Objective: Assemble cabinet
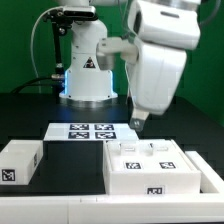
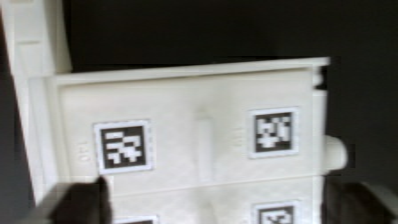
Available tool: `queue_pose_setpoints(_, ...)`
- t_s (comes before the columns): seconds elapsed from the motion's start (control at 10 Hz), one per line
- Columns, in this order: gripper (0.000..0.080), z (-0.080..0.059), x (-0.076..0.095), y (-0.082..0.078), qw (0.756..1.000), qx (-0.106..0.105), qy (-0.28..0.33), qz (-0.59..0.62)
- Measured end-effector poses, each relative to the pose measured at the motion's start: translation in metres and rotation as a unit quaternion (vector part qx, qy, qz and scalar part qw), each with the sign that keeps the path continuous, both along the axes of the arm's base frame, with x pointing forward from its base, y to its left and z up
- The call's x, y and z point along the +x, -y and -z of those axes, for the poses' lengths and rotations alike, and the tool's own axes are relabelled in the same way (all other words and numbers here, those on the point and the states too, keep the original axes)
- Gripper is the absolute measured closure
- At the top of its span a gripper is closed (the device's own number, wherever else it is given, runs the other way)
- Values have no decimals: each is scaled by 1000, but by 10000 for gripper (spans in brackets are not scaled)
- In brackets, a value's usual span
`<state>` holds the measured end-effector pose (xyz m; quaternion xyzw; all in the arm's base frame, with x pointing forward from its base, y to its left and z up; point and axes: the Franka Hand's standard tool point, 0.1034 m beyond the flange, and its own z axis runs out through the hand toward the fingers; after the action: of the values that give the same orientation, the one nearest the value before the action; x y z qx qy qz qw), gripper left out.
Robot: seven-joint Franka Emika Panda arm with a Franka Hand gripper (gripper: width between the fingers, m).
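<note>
The cabinet point(image 1: 155, 166) is a large white box with black-and-white tags, lying on the black table toward the exterior view's right. My gripper point(image 1: 137, 120) hangs just above its far edge, without touching it as far as I can see. In the wrist view the cabinet's panelled face point(image 2: 196, 110) fills the picture, with tags on it. The gripper point(image 2: 217, 206) is open and empty. Its two dark fingers point(image 2: 80, 205) stand wide apart at either side, above the panel. A narrow white rail, separate from the cabinet, runs along one side.
The marker board point(image 1: 92, 131) lies flat behind the cabinet, toward the exterior view's left. A small white tagged block point(image 1: 20, 160) sits at the exterior view's far left. The arm's base point(image 1: 88, 70) stands at the back.
</note>
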<state>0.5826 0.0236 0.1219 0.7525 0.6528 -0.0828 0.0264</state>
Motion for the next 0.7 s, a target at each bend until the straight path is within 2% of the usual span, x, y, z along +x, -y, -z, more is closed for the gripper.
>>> queue_pose_setpoints(0.1,57,1,-9,5,1000,0,1,11)
queue_pose_setpoints(0.2,17,3,-7,4,1000,0,-1,10)
queue_pose_setpoints(0.7,3,3,-7,8,1000,2,8,25)
